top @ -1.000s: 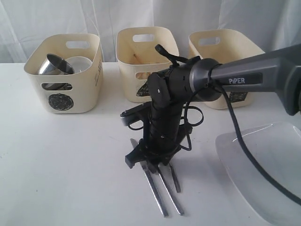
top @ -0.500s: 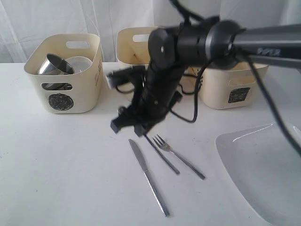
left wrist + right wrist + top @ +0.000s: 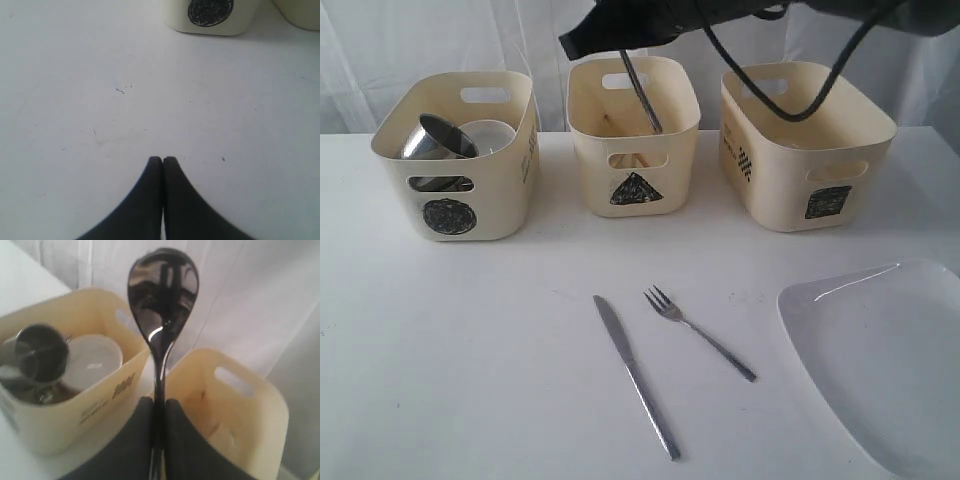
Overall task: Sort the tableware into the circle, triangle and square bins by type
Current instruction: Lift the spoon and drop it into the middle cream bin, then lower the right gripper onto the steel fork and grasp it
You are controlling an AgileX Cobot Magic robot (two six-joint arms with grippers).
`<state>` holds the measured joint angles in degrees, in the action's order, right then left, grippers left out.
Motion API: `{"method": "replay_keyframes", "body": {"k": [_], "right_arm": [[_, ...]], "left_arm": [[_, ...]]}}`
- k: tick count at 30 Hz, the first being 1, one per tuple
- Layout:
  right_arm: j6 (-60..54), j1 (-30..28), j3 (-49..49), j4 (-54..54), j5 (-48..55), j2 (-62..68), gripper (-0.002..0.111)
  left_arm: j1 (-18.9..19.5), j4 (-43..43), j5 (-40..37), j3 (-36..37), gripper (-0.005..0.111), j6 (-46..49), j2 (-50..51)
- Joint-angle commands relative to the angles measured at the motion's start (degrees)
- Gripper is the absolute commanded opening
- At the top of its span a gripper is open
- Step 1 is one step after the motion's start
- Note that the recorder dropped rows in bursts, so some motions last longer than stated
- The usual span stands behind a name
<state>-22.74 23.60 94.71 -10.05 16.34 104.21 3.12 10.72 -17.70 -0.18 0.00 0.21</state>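
Observation:
My right gripper (image 3: 620, 42) hangs high over the triangle bin (image 3: 633, 165), shut on the handle of the steel spoon (image 3: 642, 95). In the right wrist view the spoon (image 3: 162, 285) stands out between the fingers (image 3: 140, 420), bowl end away from them, above the triangle bin (image 3: 260, 440). The steel knife (image 3: 635, 375) and fork (image 3: 698, 332) lie on the table in front. The white plate (image 3: 890, 370) sits at the front right. A steel mug (image 3: 435, 140) and a white bowl (image 3: 490, 135) rest in the circle bin (image 3: 455, 190). My left gripper (image 3: 162, 159) is shut over bare table.
The square bin (image 3: 800, 170) stands at the back right. White curtains hang behind the three bins. The left wrist view shows the foot of the circle bin (image 3: 210, 20) some way ahead of the fingers. The chopsticks do not show clearly.
The right gripper has risen from the table with the spoon and swung back over the triangle bin. The knife stays where it lay, but the fork has shifted.

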Motion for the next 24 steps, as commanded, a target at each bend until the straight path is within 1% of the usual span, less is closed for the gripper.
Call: {"method": "replay_keyframes", "body": {"k": [1,3,10,13,15,17,22,24], "right_arm": [[-1.5,-0.2,-0.2,-0.8,-19.7,3.5,0.0],[-2.4,0.3,-1.9,0.2,-26.4,4.7,0.0],[-2.7,-0.2,-3.0,-0.6,-37.5,12.3,0.0],[-3.0,-0.4,-3.0,-0.6,-46.3,16.8,0.0],[-3.0,-0.9,-2.7,-0.5,-50.3,19.6,0.001],[-3.0,-1.4,-2.5,-0.6,-52.4,22.2,0.007],[-2.3,-2.5,-1.6,-0.6,-50.7,25.6,0.033],[-2.3,-2.6,-1.6,-0.6,-50.1,25.6,0.041]], "left_arm": [[-0.4,0.3,0.1,0.2,0.0,0.0,-0.2],[-0.4,0.3,0.1,0.2,0.0,0.0,-0.2],[-0.4,0.3,0.1,0.2,0.0,0.0,-0.2],[-0.4,0.3,0.1,0.2,0.0,0.0,-0.2],[-0.4,0.3,0.1,0.2,0.0,0.0,-0.2],[-0.4,0.3,0.1,0.2,0.0,0.0,-0.2],[-0.4,0.3,0.1,0.2,0.0,0.0,-0.2],[-0.4,0.3,0.1,0.2,0.0,0.0,-0.2]]}}
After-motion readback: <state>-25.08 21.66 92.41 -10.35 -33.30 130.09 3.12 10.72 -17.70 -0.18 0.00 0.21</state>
